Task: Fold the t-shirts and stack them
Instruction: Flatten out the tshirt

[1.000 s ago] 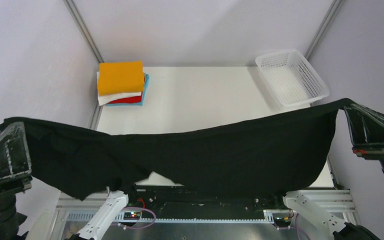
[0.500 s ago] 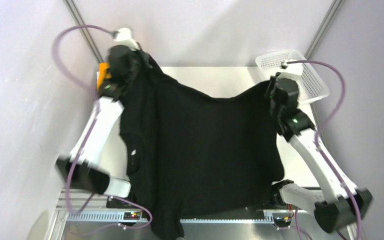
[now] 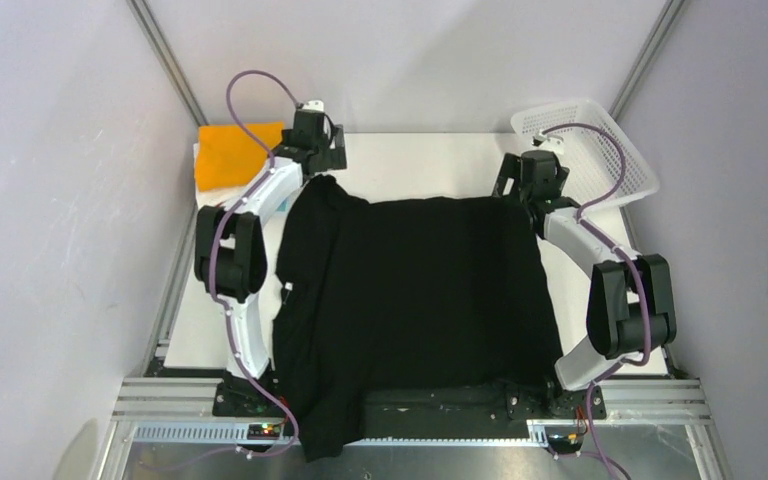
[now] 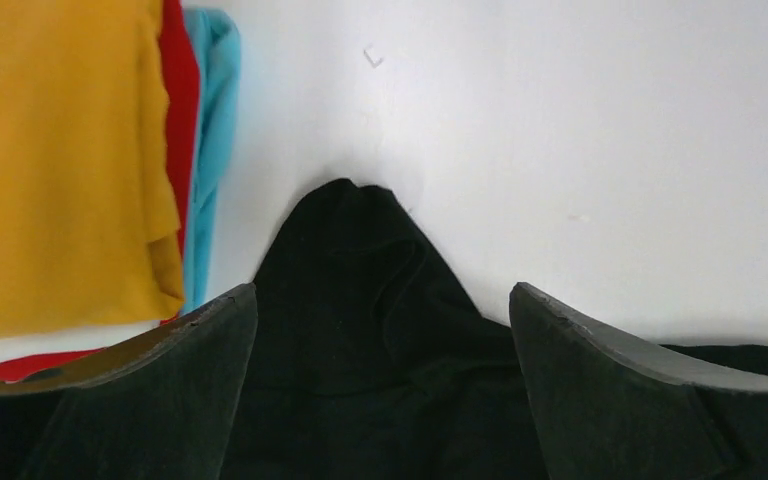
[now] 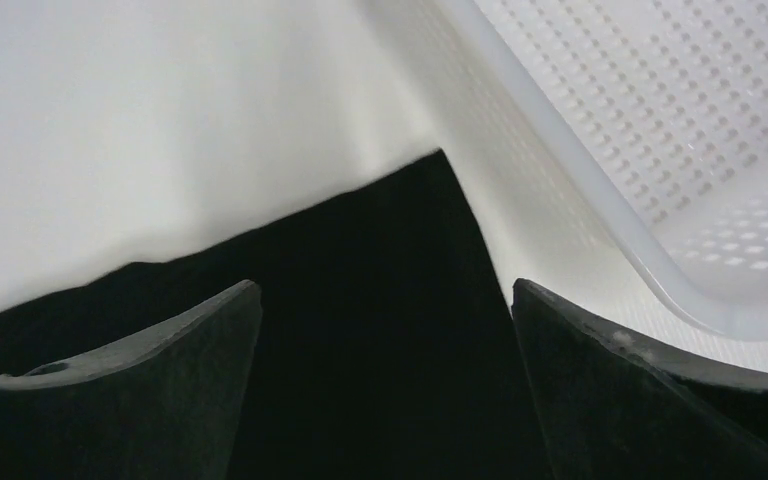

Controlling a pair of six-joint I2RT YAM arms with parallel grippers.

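The black t-shirt [image 3: 410, 290] lies spread over the white table, its near end hanging over the front edge. My left gripper [image 3: 322, 172] hovers over its far left corner [image 4: 360, 260], jaws wide apart, holding nothing. Over the far right corner [image 5: 390, 260] my right gripper [image 3: 516, 188] stands open the same way. The folded stack [image 3: 228, 158], orange on top, sits at the far left; the left wrist view shows its orange [image 4: 50, 150], red [image 4: 182, 100] and light-blue [image 4: 215, 120] layers right beside the black corner.
A white mesh basket [image 3: 600, 150] stands at the back right, its rim [image 5: 580, 190] close to my right gripper. Bare white table [image 3: 420, 165] shows beyond the shirt's far edge. Purple walls close in on both sides.
Both arms swung the black shirt from held stretched near the camera out over the table, laid it flat, and both grippers opened and let go of its corners.
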